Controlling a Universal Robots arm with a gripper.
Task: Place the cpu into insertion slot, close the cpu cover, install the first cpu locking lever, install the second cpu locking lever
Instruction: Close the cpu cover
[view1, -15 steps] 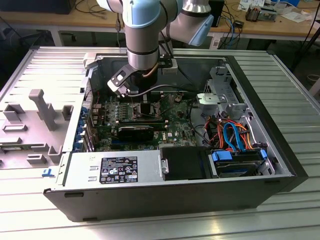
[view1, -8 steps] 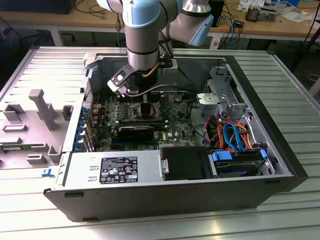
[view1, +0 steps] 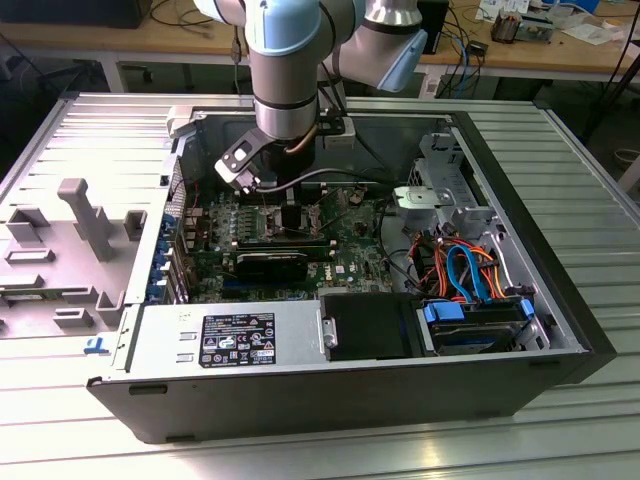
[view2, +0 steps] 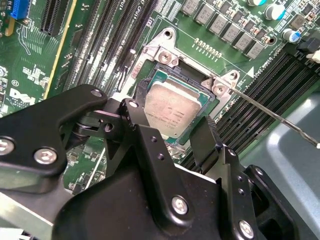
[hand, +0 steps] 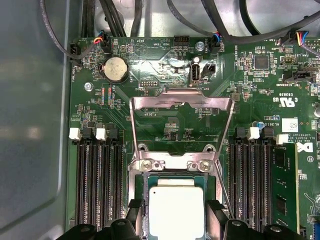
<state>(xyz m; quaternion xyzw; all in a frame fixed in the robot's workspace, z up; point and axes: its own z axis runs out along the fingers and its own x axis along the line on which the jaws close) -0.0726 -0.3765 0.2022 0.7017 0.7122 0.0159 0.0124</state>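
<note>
The cpu (hand: 176, 212) is a flat square chip with a silver-grey top. It lies level within the insertion slot (hand: 177, 165), a socket with a silver rim on the green board. My gripper (hand: 175, 207) is low over the socket, one black finger against each of two opposite sides of the chip. In the second wrist view the cpu (view2: 172, 107) sits between the same fingers (view2: 205, 137) of the gripper (view2: 170, 122). The cpu cover (hand: 181, 102), a thin silver frame, is swung back and raised above the board. A thin wire locking lever (view2: 270, 115) sticks out from the socket corner.
Long black memory slots (hand: 97, 185) flank the socket, with one green memory stick (hand: 284, 185) seated. In the exterior view the arm reaches into an open computer case (view1: 560, 330), with a power supply (view1: 230, 340) along the front and a drive cage with orange and blue cables (view1: 470, 280) at the exterior view's right.
</note>
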